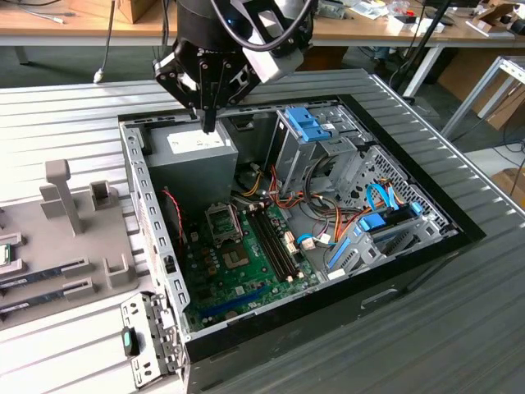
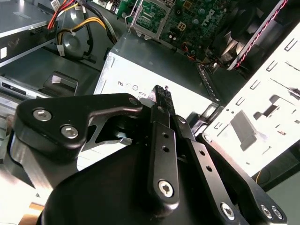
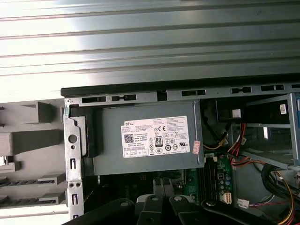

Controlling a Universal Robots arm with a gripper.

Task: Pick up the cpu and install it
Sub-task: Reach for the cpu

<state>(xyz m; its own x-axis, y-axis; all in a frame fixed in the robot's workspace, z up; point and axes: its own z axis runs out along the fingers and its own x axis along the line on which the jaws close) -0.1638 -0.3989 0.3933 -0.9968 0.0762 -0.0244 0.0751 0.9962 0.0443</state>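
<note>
Closest to the lens in the second wrist view, the gripper (image 2: 161, 90) has its black fingers pressed together with nothing visible between them. In the exterior view it hangs (image 1: 209, 123) over the grey power supply (image 1: 193, 160) at the back corner of the open computer case (image 1: 459, 220). The silver socket frame (image 1: 222, 220) sits on the green motherboard (image 1: 246, 275), well apart from the fingertips. On the grey tray (image 1: 74, 238) at the exterior view's left, a small green-edged piece that is probably the cpu (image 1: 5, 254) lies near the memory sticks (image 1: 49, 269), cut off by the picture's edge.
</note>
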